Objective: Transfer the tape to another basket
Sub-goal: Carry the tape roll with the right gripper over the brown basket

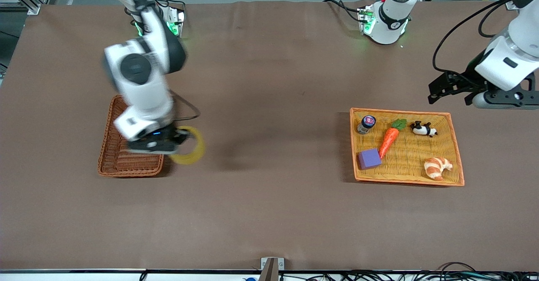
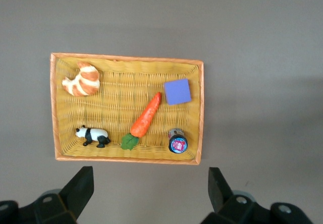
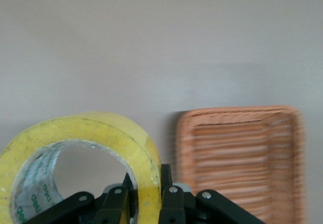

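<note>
My right gripper [image 1: 182, 140] is shut on the wall of the yellowish tape roll [image 1: 194, 146] and holds it in the air beside the reddish-brown wicker basket [image 1: 113, 154], over the bare table just off the basket's edge. In the right wrist view the tape [image 3: 101, 133] is held roughly flat between the jaws, with the basket [image 3: 242, 158] beside it. My left gripper [image 1: 450, 92] is open and empty, waiting in the air near the orange-yellow tray [image 1: 457, 154]; its fingers [image 2: 81, 188] stand wide apart.
The orange-yellow tray [image 2: 197, 118] holds a carrot [image 1: 388, 140], a purple block [image 1: 369, 159], a croissant [image 1: 437, 168], a toy panda [image 1: 423, 128] and a small jar [image 1: 366, 124]. Brown table cover lies between the two baskets.
</note>
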Robot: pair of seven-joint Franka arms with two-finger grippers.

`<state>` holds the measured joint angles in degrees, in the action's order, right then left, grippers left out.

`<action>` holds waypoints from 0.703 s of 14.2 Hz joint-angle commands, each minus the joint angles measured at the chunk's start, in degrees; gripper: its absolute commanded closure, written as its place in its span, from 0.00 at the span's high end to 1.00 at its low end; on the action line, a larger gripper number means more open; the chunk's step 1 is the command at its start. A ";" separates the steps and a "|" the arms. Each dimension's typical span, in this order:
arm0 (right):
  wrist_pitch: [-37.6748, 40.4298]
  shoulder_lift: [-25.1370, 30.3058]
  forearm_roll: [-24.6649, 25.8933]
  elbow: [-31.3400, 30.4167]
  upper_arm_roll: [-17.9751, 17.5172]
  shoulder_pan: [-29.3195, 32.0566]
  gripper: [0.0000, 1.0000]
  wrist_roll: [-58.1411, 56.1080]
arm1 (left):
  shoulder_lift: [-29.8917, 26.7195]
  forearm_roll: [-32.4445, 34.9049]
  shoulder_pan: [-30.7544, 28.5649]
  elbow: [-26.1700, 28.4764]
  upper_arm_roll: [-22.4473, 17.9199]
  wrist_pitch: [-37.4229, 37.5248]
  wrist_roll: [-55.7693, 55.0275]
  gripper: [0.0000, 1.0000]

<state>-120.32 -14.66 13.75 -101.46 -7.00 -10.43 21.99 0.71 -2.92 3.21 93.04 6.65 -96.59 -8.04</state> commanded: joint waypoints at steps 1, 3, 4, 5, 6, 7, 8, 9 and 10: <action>-0.09 3.23 -4.43 -4.00 8.90 0.24 0.00 -15.78 | -0.18 0.46 -0.65 0.57 1.26 0.53 -1.02 1.00; -0.44 3.59 -6.01 -5.76 13.66 0.32 0.00 -23.46 | -0.45 0.46 -0.83 1.09 1.18 0.62 -0.58 1.00; -1.32 3.59 -6.19 -7.34 15.86 0.50 0.00 -26.18 | -0.45 0.55 -0.83 1.09 1.18 0.53 -0.49 1.00; -3.85 3.67 -7.15 -9.70 17.36 0.59 0.00 -28.73 | -0.45 1.33 -0.83 1.09 1.18 0.53 -0.49 1.00; -7.18 4.37 -8.81 -13.29 18.51 0.85 0.00 -30.93 | -0.45 1.60 -0.92 1.09 1.18 0.44 -0.49 1.00; -11.56 5.60 -10.39 -17.85 19.56 0.85 0.00 -33.22 | -0.45 1.60 -0.92 1.18 1.18 0.27 -0.66 1.00; -15.96 6.57 -10.76 -22.51 20.36 0.85 0.00 -34.46 | -0.45 1.60 -0.92 1.44 1.18 0.00 -1.01 1.00; -20.18 7.10 -10.76 -26.56 20.45 0.85 0.00 -34.64 | -0.45 1.60 -0.92 1.53 1.18 -0.35 -1.10 1.00; -25.01 7.02 -10.85 -30.08 20.45 0.85 0.00 -34.65 | -0.62 1.60 -1.18 1.79 1.18 -0.87 -1.10 1.00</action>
<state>-138.10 -12.33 4.44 -121.71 13.47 -9.44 -11.07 0.98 -2.38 2.64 93.90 7.45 -96.69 -8.71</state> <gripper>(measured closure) 0.789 0.000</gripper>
